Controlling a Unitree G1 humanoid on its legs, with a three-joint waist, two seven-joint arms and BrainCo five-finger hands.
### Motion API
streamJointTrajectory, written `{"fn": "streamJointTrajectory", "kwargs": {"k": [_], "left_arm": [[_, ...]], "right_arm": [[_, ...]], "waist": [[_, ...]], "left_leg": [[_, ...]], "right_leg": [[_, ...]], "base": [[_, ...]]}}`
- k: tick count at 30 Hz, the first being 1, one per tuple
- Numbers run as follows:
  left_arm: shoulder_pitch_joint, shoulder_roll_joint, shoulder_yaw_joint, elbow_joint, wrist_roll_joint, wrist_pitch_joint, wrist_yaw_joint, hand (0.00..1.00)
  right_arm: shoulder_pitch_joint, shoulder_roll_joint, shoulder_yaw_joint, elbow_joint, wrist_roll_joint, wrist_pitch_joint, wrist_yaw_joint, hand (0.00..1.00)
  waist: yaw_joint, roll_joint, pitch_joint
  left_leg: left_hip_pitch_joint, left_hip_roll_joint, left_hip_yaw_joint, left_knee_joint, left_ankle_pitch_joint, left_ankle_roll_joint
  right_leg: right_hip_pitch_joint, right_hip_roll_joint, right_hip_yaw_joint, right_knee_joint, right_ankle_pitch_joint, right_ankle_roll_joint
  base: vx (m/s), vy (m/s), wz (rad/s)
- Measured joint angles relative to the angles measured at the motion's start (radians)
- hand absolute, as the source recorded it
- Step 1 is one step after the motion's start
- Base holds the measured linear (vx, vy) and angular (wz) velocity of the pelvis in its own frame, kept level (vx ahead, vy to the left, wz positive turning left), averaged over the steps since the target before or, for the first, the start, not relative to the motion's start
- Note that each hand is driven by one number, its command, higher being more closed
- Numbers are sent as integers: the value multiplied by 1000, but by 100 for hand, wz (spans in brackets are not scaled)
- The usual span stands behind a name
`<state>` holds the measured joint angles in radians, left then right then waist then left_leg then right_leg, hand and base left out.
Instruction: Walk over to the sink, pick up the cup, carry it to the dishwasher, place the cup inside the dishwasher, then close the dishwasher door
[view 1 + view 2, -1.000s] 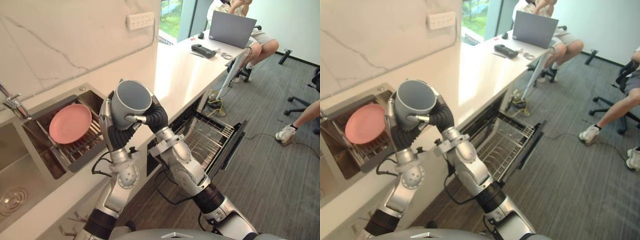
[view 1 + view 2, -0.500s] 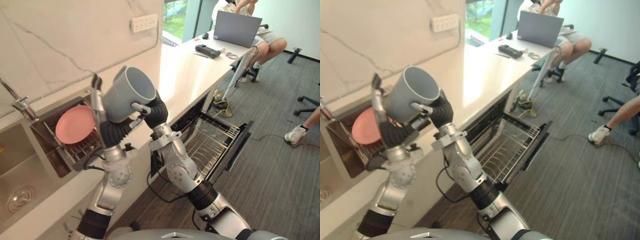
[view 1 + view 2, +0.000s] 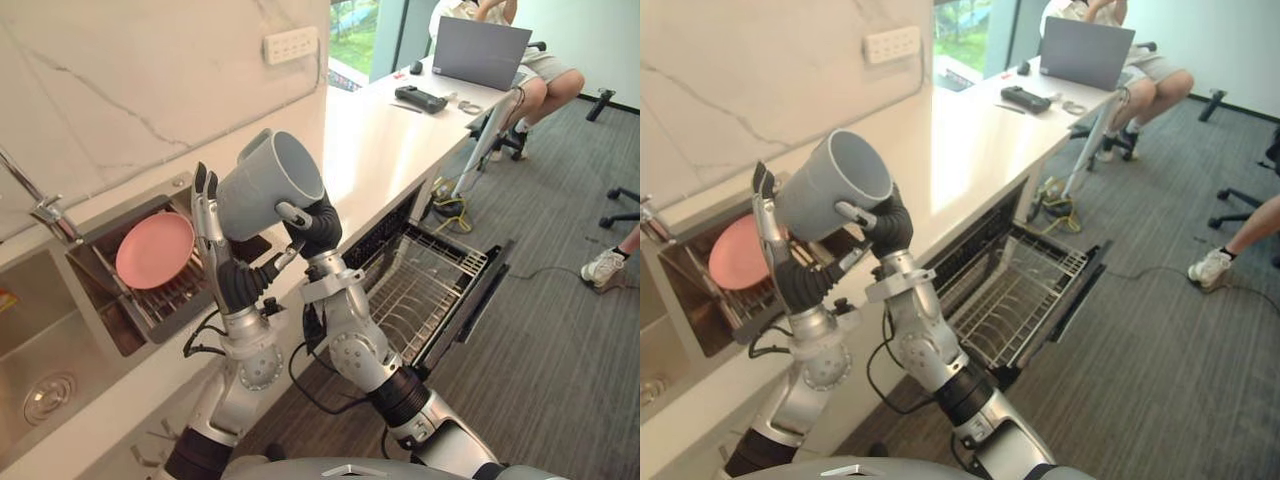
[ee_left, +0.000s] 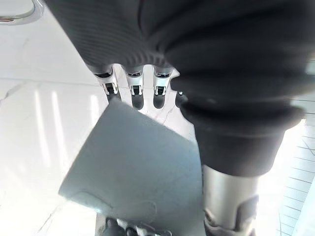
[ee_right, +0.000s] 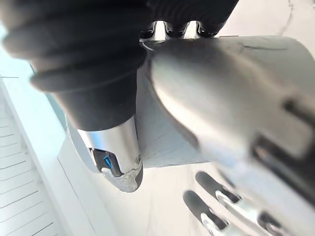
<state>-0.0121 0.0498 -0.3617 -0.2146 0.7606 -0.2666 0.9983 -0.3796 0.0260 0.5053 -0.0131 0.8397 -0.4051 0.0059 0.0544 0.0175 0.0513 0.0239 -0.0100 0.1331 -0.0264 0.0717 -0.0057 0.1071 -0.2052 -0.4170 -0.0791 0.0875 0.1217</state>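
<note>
Aloft, cup (image 3: 258, 192) in right hand (image 3: 316, 226).

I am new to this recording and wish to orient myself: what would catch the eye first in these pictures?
A grey cup is held high and tilted, its mouth toward the camera, gripped by the right robot hand, with the left robot hand beside it, fingers straight. Lower right, the dishwasher stands open with its wire rack pulled out; at left, a pink plate leans in the sink's drying rack.
</note>
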Motion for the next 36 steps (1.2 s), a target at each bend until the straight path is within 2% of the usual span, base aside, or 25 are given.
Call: {"fn": "streamJointTrajectory", "kwargs": {"k": [2,5,9,12,14,15,17,18,19,20,21,22,24,25,27,29,32,36], "left_arm": [[-5,0,43,-13,-8,9,-2,0],[-6,9,82,-12,-14,27,4,0],[-6,9,74,-11,3,27,14,0],[-7,7,61,-8,9,24,-7,0],[-9,7,60,-7,-1,15,-32,0],[-19,7,52,3,-53,-14,-74,0],[-39,6,38,37,-223,-84,-195,0],[-44,1,28,53,-370,-126,-307,0],[-45,-2,20,59,-453,-141,-379,0],[-45,-4,-2,74,-640,-157,-537,0],[-45,-3,-30,93,-785,-156,-667,0],[-45,-3,-45,106,-849,-151,-727,0],[-47,-4,-98,160,-1060,-81,-924,0],[-48,-4,-110,175,-1106,-53,-964,0],[-50,-11,-128,262,-1229,58,-1074,0],[-47,-12,-138,339,-1265,131,-1126,0],[-9,-9,-161,474,-1222,200,-1158,0],[90,12,-150,596,-1035,203,-1141,0]], "right_arm": [[30,3,-70,-6,-41,-21,-36,100],[82,-1,-180,-11,-62,-83,-82,100],[103,-15,-289,-26,-48,-147,-84,100],[109,-38,-332,-95,-20,-204,-81,100],[115,-42,-363,-108,-20,-212,-82,100],[130,-47,-388,-122,-21,-210,-86,100],[157,-48,-433,-129,-27,-206,-109,100],[173,-48,-467,-129,-50,-201,-124,100],[184,-49,-488,-129,-65,-199,-126,100],[203,-54,-532,-129,-90,-196,-139,100],[217,-59,-581,-129,-102,-190,-149,100],[224,-62,-607,-129,-102,-182,-151,100],[253,-104,-693,-129,-105,-162,-159,100],[259,-117,-717,-129,-110,-157,-158,100],[276,-154,-804,-128,-133,-137,-151,100],[298,-182,-861,-124,-138,-130,-133,100],[312,-214,-914,-76,-139,-96,-89,100],[350,-222,-909,16,-151,-35,-62,100]], "waist": [[0,-1,0],[-10,-7,5],[-28,-15,10],[-53,-16,11],[-54,-17,11],[-54,-17,11],[-58,-18,12],[-63,-19,13],[-67,-19,13],[-71,-20,15],[-76,-23,21],[-80,-24,22],[-97,-26,24],[-104,-26,24],[-122,-28,27],[-129,-29,28],[-139,-31,35],[-137,-36,44]], "left_leg": [[12,-1,2,-18,8,1],[17,-1,7,-31,13,-1],[27,0,28,-36,5,-11],[31,2,39,-39,2,-13],[33,7,61,-37,1,-8],[32,8,68,-37,-2,-8],[33,10,82,-33,-7,-6],[33,10,91,-30,-11,-5],[33,10,94,-30,-12,-5],[35,10,105,-29,-16,-4],[42,9,117,-29,-21,-5],[45,9,122,-29,-24,-5],[51,8,142,-26,-35,-6],[50,7,146,-26,-36,-5],[49,7,164,-27,-40,-5],[45,7,167,-27,-42,-5],[45,8,167,-28,-45,-5],[34,8,149,-27,-46,-5]], "right_leg": [[1,0,2,1,0,0],[-3,0,9,0,0,0],[-5,0,26,-1,1,-2],[-8,2,35,-7,4,1],[-19,6,58,-6,10,4],[-24,8,67,-3,14,9],[-29,9,79,-1,18,9],[-34,9,90,-1,20,10],[-35,9,95,-1,20,10],[-39,8,105,-1,21,11],[-40,8,117,-1,21,11],[-40,8,124,-1,21,11],[-45,5,144,-1,18,12],[-48,5,149,-1,18,13],[-61,5,165,-1,19,14],[-65,5,168,-1,19,17],[-69,3,168,4,16,18],[-68,2,153,5,12,20]], "base": [[-13,6,-2],[-24,12,-5],[-13,9,-15],[10,0,-14],[17,-7,-29],[23,-11,-24],[17,-6,-21],[2,3,-20],[-5,6,-24],[-7,5,-25],[-10,6,-27],[-11,6,-30],[-8,6,-25],[-1,1,-22],[1,-6,-21],[12,-20,-8],[4,-8,1],[2,-29,14]]}}
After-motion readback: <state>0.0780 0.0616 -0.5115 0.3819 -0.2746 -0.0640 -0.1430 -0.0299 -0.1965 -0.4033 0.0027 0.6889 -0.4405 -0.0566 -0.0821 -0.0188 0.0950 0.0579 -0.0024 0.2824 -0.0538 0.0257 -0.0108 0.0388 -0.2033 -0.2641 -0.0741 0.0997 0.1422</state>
